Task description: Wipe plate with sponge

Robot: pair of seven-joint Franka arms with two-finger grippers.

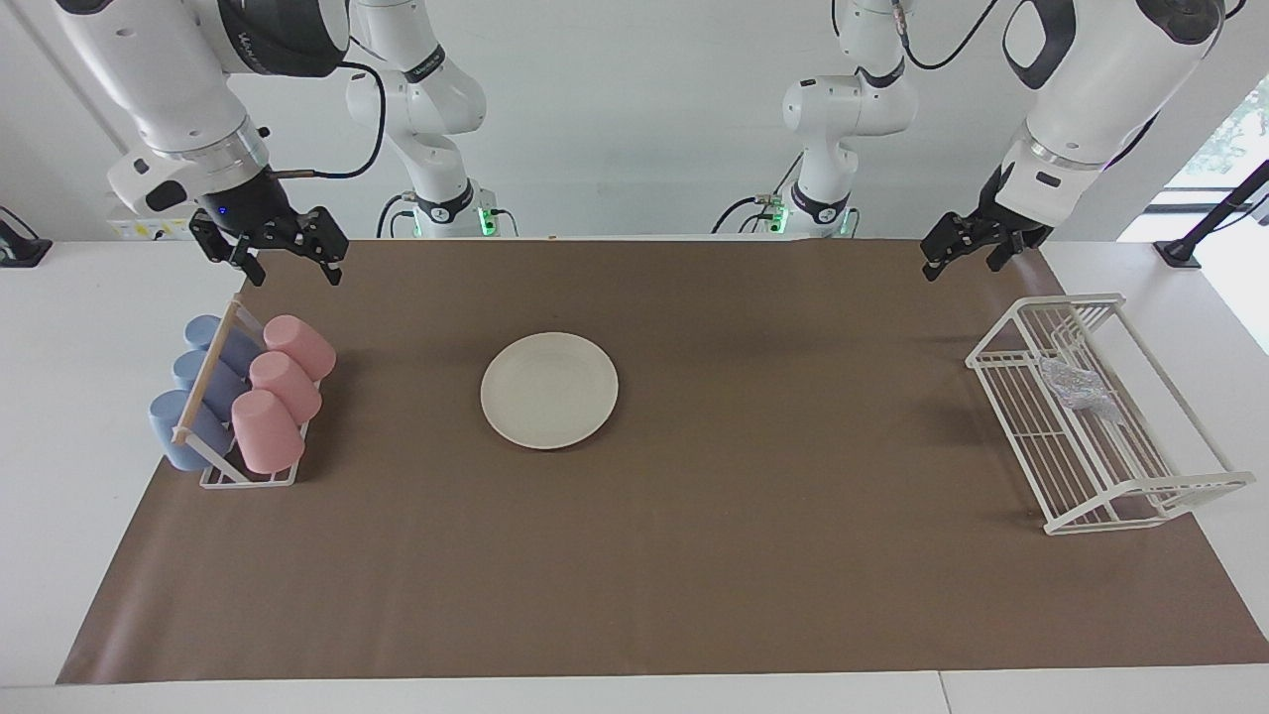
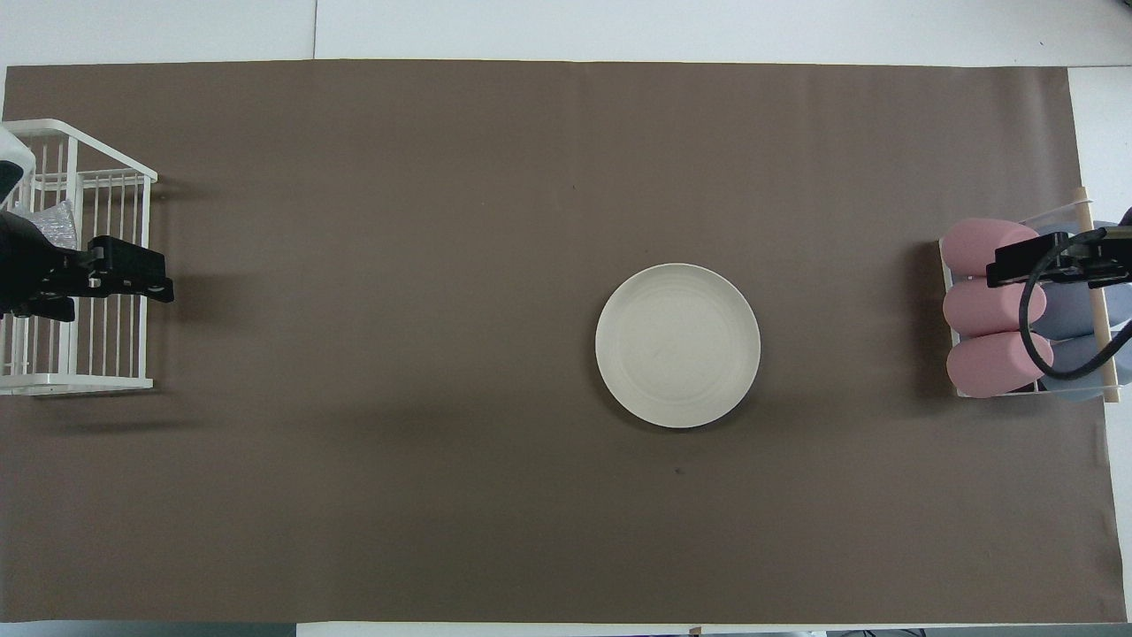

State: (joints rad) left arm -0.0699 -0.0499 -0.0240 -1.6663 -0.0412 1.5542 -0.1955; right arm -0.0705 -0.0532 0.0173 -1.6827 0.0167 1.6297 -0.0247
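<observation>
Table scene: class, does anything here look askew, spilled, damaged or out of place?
Nothing stands out. The plate lies flat on the mat, the sponge sits in the wire rack, and the cups are racked neatly.

No legible text; faint lettering on right arm's black joint band (image 1: 260, 45), unreadable.

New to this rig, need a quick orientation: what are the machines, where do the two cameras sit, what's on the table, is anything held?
Two robot arms, each ending in a two-finger gripper. One camera faces them across the table; the other looks down from above the table. The left gripper and right gripper hang raised and open, holding nothing. On the brown mat lies a plate. A wire rack at the left arm's end holds the sponge. At the right arm's end a cup rack holds pink cups and blue cups.
</observation>
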